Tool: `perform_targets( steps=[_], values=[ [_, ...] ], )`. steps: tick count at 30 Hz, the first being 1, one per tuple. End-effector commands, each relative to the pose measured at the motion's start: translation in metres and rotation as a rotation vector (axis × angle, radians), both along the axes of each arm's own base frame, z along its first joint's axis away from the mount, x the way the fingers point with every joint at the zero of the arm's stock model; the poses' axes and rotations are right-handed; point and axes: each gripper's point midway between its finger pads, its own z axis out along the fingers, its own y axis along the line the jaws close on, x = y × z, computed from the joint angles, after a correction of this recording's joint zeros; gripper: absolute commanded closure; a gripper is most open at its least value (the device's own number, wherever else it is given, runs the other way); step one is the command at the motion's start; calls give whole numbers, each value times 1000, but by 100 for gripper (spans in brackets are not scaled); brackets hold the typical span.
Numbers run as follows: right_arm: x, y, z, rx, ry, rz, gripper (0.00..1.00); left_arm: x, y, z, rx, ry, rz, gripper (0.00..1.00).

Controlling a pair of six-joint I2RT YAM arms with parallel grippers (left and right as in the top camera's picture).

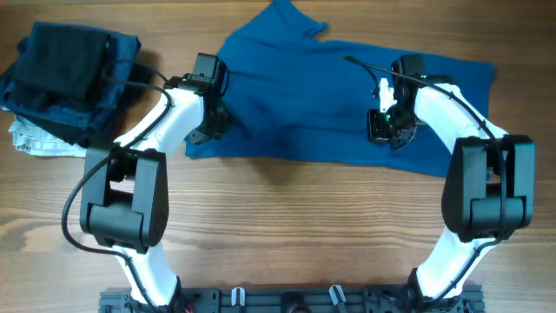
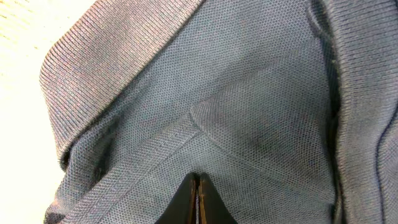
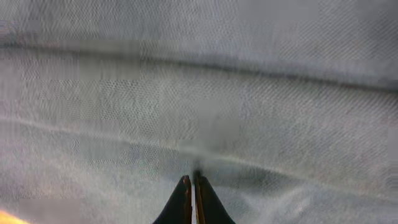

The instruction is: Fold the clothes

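One blue T-shirt [image 1: 330,96] spread lengthwise over the table [image 1: 287,226], from about 11 o'clock to 3 o'clock of the table's middle in the overhead view. Rumpled, with one flap poking out toward 12 o'clock at the far edge.

Left gripper [image 1: 213,122] set down on the shirt's left end, at 10 o'clock. Close view: fingers [image 2: 186,199] pressed together, tips against a seam where creases meet, with a ribbed hem folded over at 10 o'clock of the frame. Not clear whether any cloth is pinched.

Right gripper [image 1: 387,130] planted on the shirt's right half, between 2 and 3 o'clock. Close view blurred: fingers [image 3: 183,202] closed tight, tips at the fabric, grip on cloth not discernible.

Heap of dark garments [image 1: 69,74] at 10 o'clock, far left, apart from the shirt, lying over a pale patterned cloth [image 1: 30,139].
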Motion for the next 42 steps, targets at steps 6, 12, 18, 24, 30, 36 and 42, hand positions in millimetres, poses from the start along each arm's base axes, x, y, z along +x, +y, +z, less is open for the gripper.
perform_targets(
  steps=[6, 12, 18, 24, 30, 36, 42],
  values=[
    [11, -14, -4, -79, -22, -75, 96, -2, 4, -6, 19, 13, 17, 96],
    [23, -25, -3, -128, -68, -179, 96, -1, 4, -6, 18, 6, 17, 96],
    [51, -48, 24, -124, -167, -454, 96, -2, 4, -6, 18, 10, 17, 96],
    [-3, -132, 56, -137, -42, -815, 96, -4, 4, -6, 20, 20, 17, 96],
    [-46, -187, 33, -171, 47, -1009, 96, -4, 4, -6, 20, 18, 17, 96],
    [-51, -196, 6, -200, -2, -1055, 96, -3, 4, -6, 20, 16, 17, 96],
    [-34, -204, 4, -192, -95, -1081, 96, -1, 4, -6, 17, 6, 17, 96]
  ],
)
